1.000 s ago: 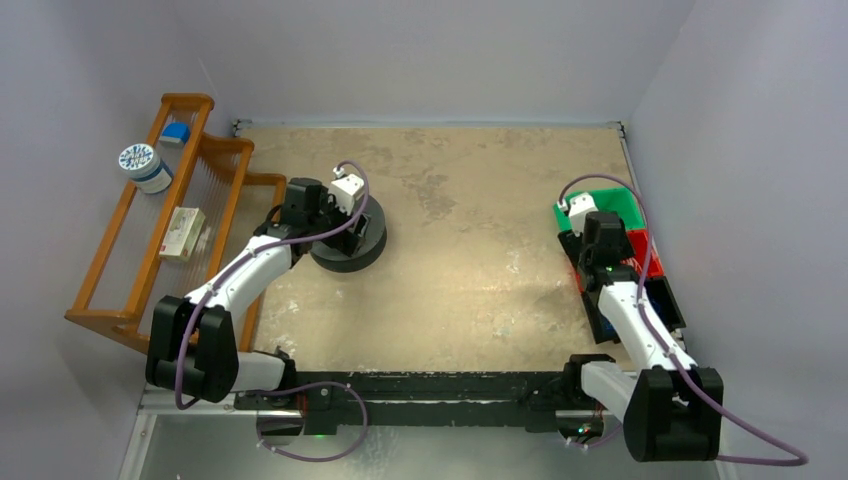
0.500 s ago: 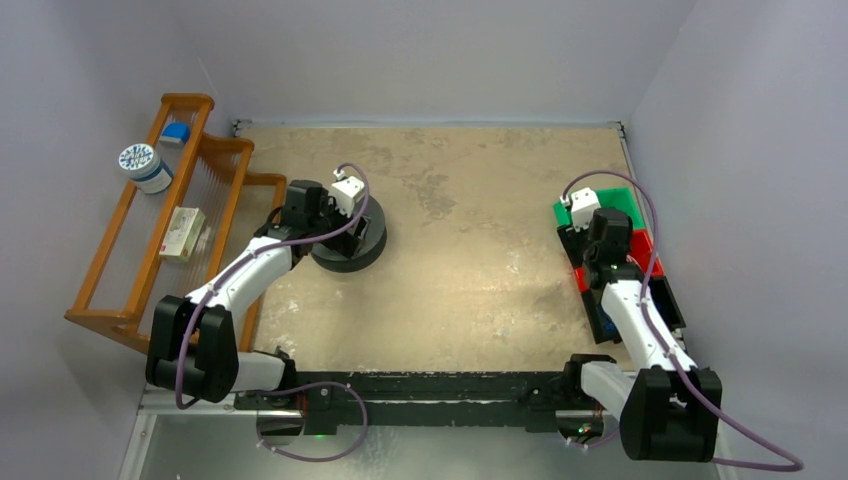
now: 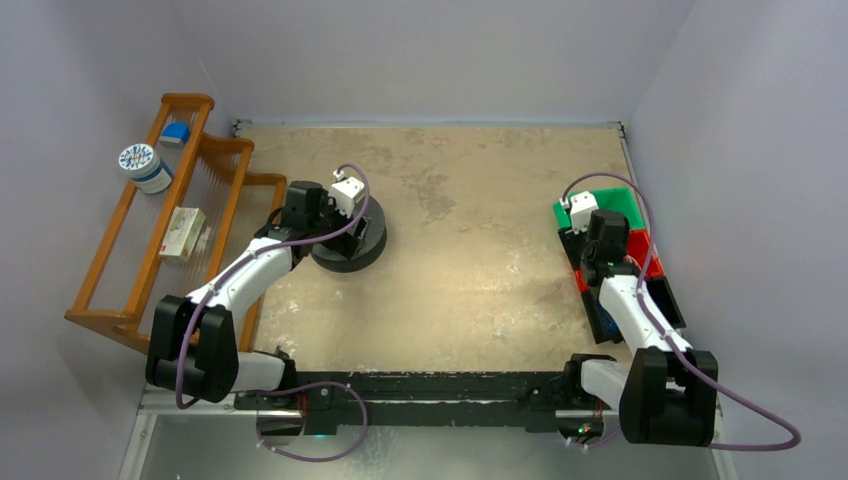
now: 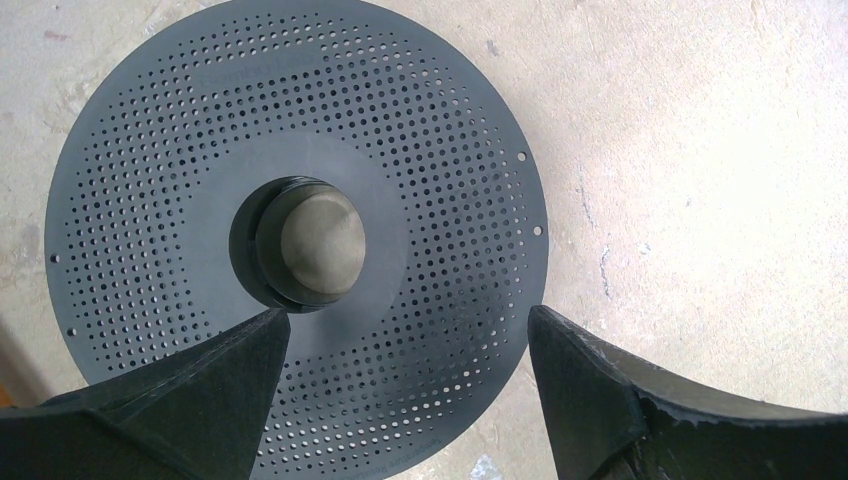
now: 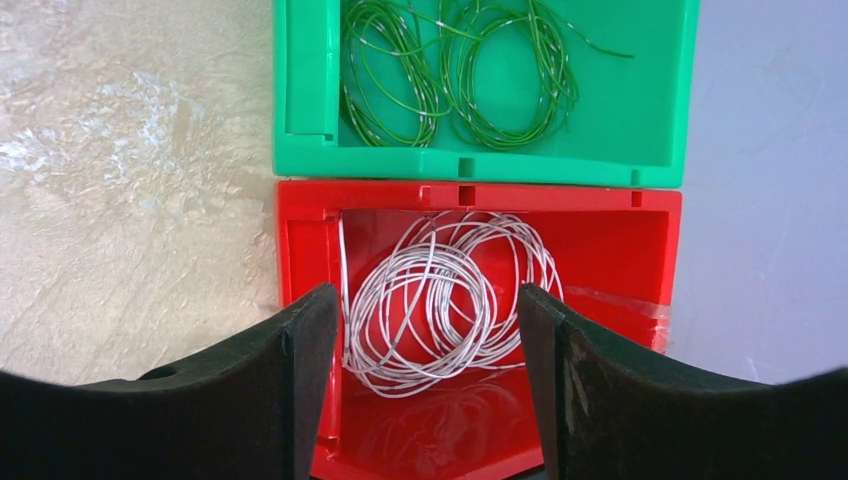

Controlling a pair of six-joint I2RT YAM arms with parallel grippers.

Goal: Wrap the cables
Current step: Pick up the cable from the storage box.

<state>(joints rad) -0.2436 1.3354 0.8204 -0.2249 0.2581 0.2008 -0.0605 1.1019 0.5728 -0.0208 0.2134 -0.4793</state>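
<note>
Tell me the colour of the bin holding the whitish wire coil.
The bin around the wire is red; the right wrist view shows it best.

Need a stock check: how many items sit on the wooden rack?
3: a blue item at the far end, a round tin midway, a flat box nearest the arms.

The cables [image 5: 437, 292] are whitish, their bin [image 5: 610, 240] red, the perforated disc [image 4: 200, 130] black.
</note>
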